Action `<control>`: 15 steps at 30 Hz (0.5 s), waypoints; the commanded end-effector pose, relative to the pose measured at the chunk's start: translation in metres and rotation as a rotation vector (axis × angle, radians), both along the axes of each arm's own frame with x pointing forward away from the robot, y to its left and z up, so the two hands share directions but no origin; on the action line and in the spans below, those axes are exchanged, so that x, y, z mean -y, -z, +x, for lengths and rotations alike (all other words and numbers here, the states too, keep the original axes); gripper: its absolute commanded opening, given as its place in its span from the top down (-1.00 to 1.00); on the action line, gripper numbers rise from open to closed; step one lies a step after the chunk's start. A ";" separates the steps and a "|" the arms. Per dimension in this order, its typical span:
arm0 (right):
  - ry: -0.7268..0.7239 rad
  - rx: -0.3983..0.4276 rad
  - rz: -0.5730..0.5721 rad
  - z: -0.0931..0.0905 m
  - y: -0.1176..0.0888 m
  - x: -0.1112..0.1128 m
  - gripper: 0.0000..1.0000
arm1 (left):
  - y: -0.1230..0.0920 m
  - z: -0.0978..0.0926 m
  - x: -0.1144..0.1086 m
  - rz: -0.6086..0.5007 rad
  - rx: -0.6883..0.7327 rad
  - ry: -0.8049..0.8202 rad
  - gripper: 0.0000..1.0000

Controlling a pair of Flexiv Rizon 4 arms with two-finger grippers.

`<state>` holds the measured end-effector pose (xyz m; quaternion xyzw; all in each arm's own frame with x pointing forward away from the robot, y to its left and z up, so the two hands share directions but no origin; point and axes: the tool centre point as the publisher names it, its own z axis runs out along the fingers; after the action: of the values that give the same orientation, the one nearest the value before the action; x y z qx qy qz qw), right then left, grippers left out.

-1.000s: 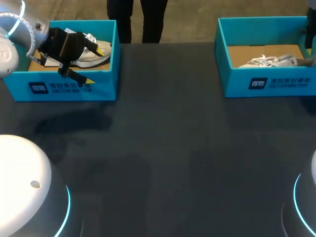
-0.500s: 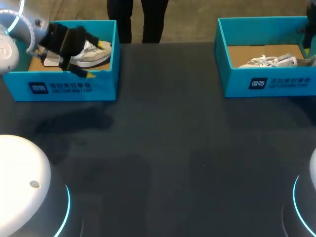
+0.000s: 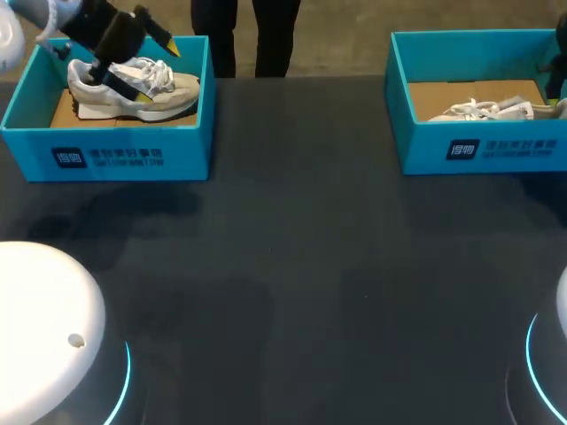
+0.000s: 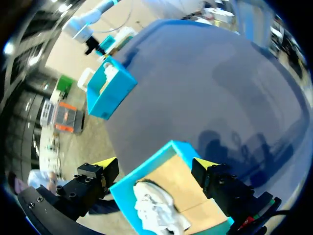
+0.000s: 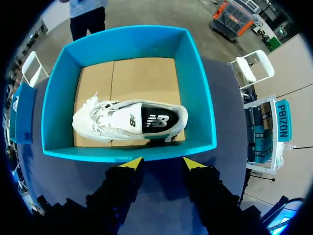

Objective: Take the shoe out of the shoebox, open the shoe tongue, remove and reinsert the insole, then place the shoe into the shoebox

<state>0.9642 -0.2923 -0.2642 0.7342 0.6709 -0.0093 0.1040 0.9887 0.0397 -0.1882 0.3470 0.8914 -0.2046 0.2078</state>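
A grey-beige shoe with white laces lies in the left teal shoebox. My left gripper hangs open over it, one yellow tip near the box's far wall. In the left wrist view that gripper is spread wide above the box rim, with the shoe below it. A white shoe lies in the right teal shoebox. In the right wrist view my right gripper stands open above the near wall of this box, holding nothing, and the white shoe lies ahead of it.
The dark table stretches between the two boxes. The rounded white base of my left arm fills the near left corner. My right arm shows only at the right edge.
My left gripper has lifted from the front of the left box toward its far side, uncovering the shoe. The right arm has moved a little sideways and up.
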 end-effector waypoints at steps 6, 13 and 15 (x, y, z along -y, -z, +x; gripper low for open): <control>-0.004 0.008 -0.004 -0.007 0.003 0.002 -0.07 | -0.012 0.041 -0.046 0.122 0.089 0.422 -1.00; -0.009 0.008 0.003 -0.012 0.005 0.001 -0.22 | -0.012 0.053 -0.064 0.248 0.091 0.606 -1.00; -0.022 0.017 0.023 -0.016 0.004 0.000 -0.38 | -0.013 0.055 -0.067 0.282 0.075 0.645 -1.00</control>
<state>0.9555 -0.2891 -0.2692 0.7306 0.6753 -0.0042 0.1009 1.0343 0.1047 -0.1806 0.5734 0.7860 -0.1403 0.1837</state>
